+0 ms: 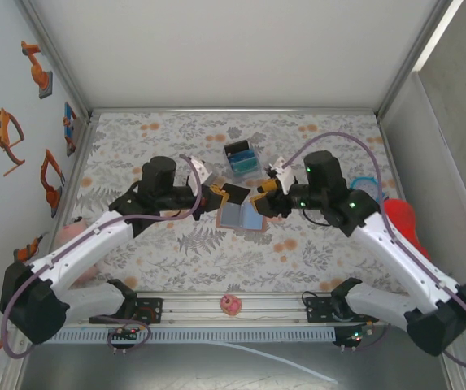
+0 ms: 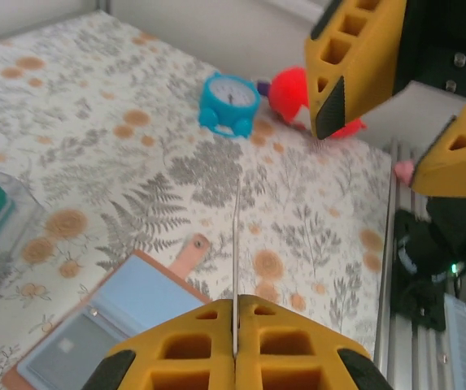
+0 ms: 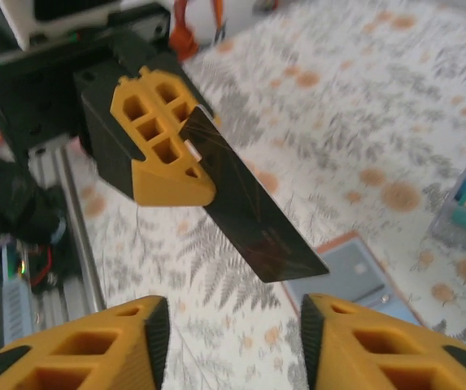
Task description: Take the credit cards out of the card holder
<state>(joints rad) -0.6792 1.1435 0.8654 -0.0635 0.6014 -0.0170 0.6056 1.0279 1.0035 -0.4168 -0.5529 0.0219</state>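
One credit card (image 3: pixel 257 219) is pinched by its end in the left gripper (image 3: pixel 185 154), upper left of the frame, clear of the open card holder (image 3: pixel 363 272) on the counter (image 3: pixel 363 106), while the right gripper (image 3: pixel 233 341) is spread at the bottom edge, presumably so that the card is left to one grip.

The tan-brown folding leather card holder (image 1: pixel 241 216) lies open at the middle of the patterned table (image 1: pixel 314 260), with a small clear plastic box (image 1: pixel 241 158) just behind it. A thin flat rectangular card (image 1: pixel 235 193) hangs above its far edge, pinched in the left gripper (image 1: pixel 215 195), and the spread right gripper (image 1: pixel 263 190) is just right of it. A blue plastic clock (image 2: pixel 228 103) is well to the right.
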